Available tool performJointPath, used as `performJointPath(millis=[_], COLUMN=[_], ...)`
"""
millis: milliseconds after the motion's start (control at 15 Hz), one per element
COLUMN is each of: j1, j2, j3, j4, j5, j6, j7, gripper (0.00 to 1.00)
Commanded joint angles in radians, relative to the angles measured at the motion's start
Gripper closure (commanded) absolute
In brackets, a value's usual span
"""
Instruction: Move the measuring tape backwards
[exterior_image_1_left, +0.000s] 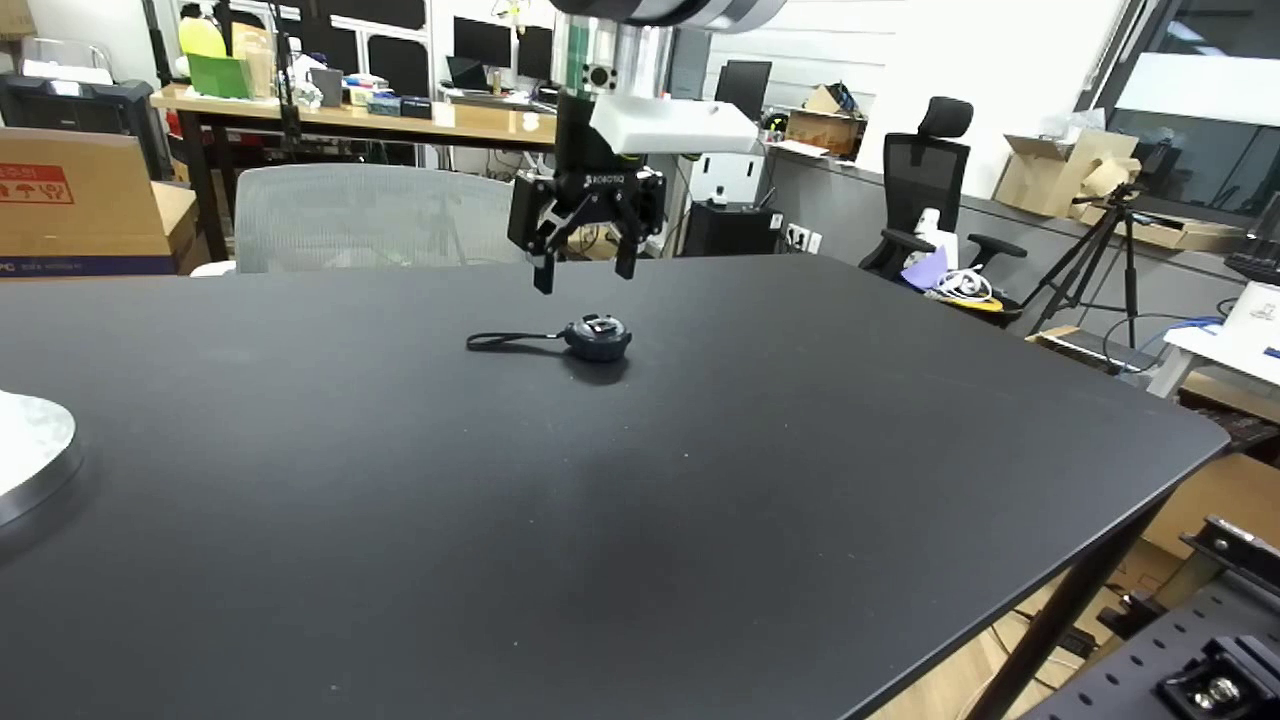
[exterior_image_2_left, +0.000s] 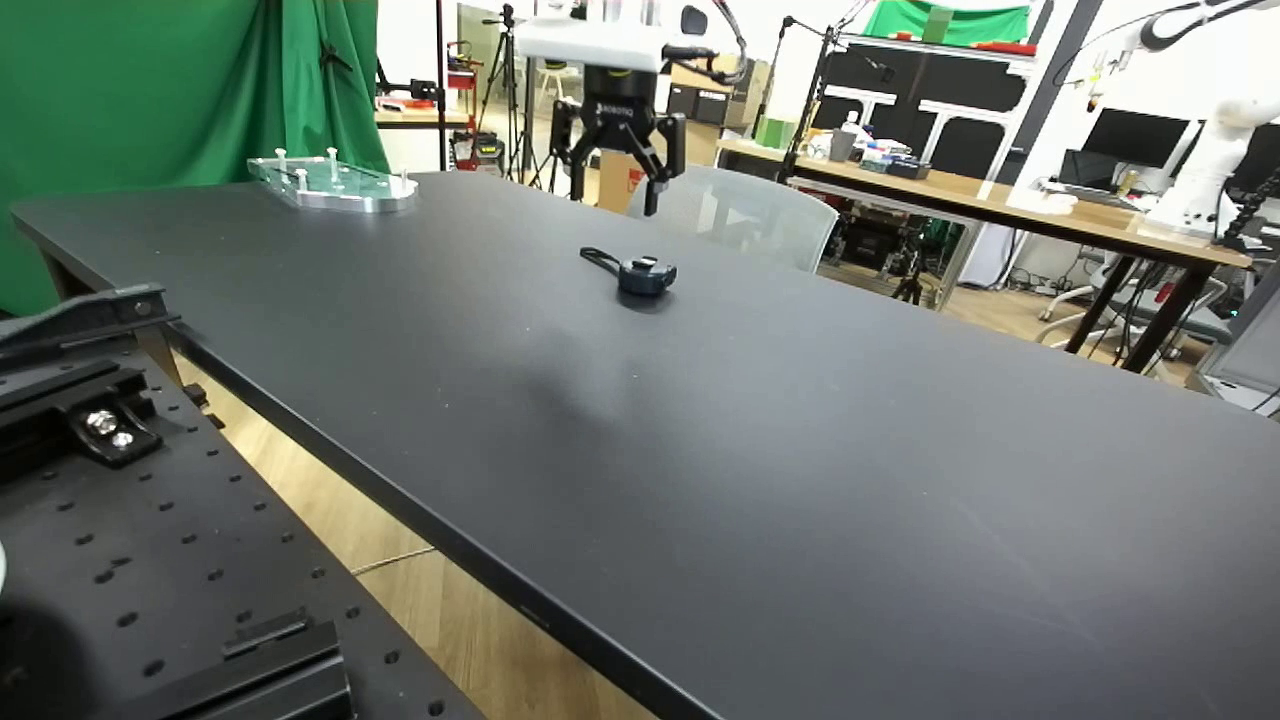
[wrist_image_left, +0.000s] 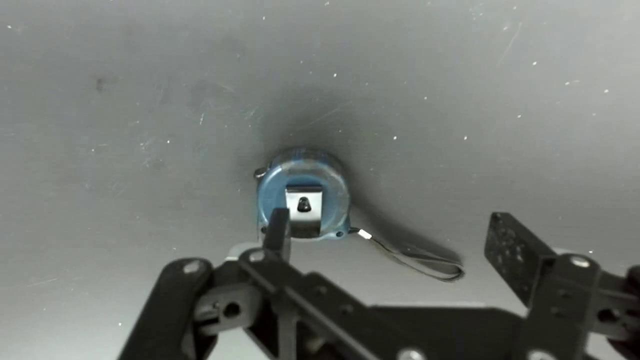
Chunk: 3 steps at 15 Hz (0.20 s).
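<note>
Measuring tape (wrist_image_left: 275, 185) sits on the dark surface (exterior_image_1_left: 700, 480), metal belt clip (wrist_image_left: 312, 217) up; reads blue in wrist view. Its strap (exterior_image_1_left: 518, 336) trails off one side, loop lying on the surface. Robotiq gripper (exterior_image_1_left: 584, 277) hangs above the surface, jaws spread wide, apart from the tape in both exterior views. Mesh-back chair (exterior_image_1_left: 370, 215) stands beyond the surface's edge; cardboard box (exterior_image_1_left: 80, 215) also beyond that edge in an exterior view. See-through plate (exterior_image_2_left: 360, 195) with upright pegs (exterior_image_2_left: 333, 165) sits near a corner, green curtain (exterior_image_2_left: 150, 110) behind.
</note>
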Motion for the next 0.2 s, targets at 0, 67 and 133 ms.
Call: performJointPath(millis=[0,67,133], j1=[0.012,0.011,0.008], j2=[-0.138,-0.157,-0.173], j3=[-0.002,-0.001,0.001], j4=[-0.119,-0.135,-0.147], j5=[-0.022,-0.023,-0.017], j6=[-0.019,-0.027,-0.041], j7=[0.045,0.045,0.049], gripper=[0.0,0.0,0.0])
